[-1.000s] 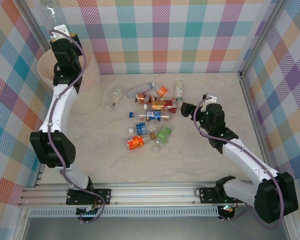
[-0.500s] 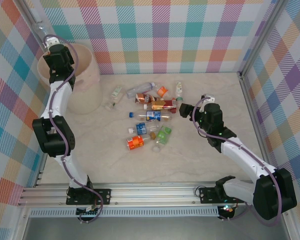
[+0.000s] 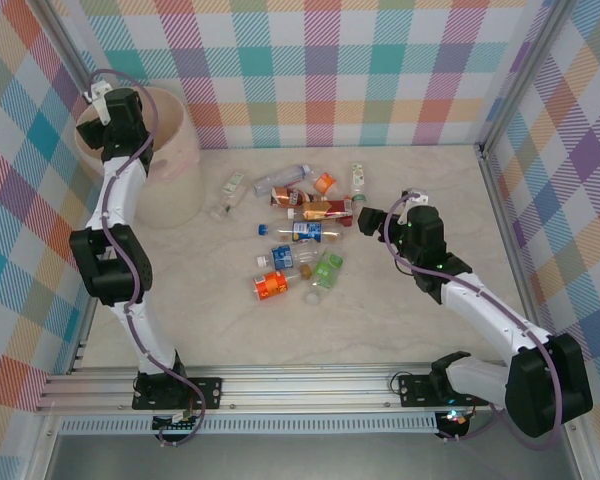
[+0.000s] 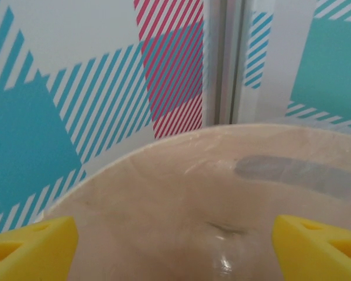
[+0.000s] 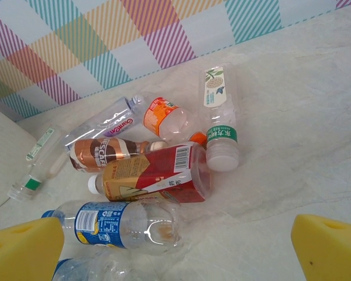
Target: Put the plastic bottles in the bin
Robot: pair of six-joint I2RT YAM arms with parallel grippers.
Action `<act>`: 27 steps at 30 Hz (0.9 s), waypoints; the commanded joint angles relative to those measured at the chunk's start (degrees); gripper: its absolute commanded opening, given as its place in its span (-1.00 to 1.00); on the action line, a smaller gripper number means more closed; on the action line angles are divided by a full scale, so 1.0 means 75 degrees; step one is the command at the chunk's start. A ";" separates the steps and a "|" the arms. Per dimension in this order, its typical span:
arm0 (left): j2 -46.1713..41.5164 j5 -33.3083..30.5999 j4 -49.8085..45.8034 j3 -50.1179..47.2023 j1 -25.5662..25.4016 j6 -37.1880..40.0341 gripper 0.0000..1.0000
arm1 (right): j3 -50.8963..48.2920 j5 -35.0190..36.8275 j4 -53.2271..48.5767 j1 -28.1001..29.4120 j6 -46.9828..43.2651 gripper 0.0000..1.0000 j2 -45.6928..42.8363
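Our left gripper (image 3: 110,108) hangs over the bin (image 3: 180,175), which stands in the far left corner of the tabletop (image 3: 380,320). The plastic bottles (image 3: 302,228) lie in a loose heap near the middle of the tabletop, the leftmost close beside the bin. Our right gripper (image 3: 372,218) sits just beside the heap's right side.

From the left wrist we see the left gripper (image 4: 175,246) with its yellow pads (image 4: 29,246) spread wide and nothing between them. The bin's pale inner wall (image 4: 181,193) curves beneath.

From the right wrist, the right gripper (image 5: 175,246) is likewise wide apart and holds nothing. Ahead of it we see a blue-labelled bottle (image 5: 105,225) nearest. Beyond it, a red-labelled bottle (image 5: 164,172) lies against a brown-labelled bottle (image 5: 102,151). Further off, a green-banded bottle (image 5: 219,114) lies beside an orange-labelled bottle (image 5: 164,117).
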 commanded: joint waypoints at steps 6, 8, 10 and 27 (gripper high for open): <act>-0.0138 0.0553 -0.1927 0.1104 0.0081 -0.1246 0.93 | 0.0427 0.0148 -0.0379 0.0000 0.0417 0.99 0.0189; -0.0144 0.1176 -0.2437 0.1480 0.0069 -0.1496 0.95 | 0.0535 0.0155 -0.0533 -0.0003 0.0530 0.99 0.0318; -0.0222 0.1782 -0.2827 0.1808 0.0045 -0.1802 0.96 | 0.0681 0.0168 -0.0757 -0.0006 0.0650 0.99 0.0472; -0.2190 0.6001 -0.2918 0.0343 -0.1290 -0.3273 1.00 | 0.1442 0.0026 -0.1878 -0.0346 0.1086 0.99 0.1643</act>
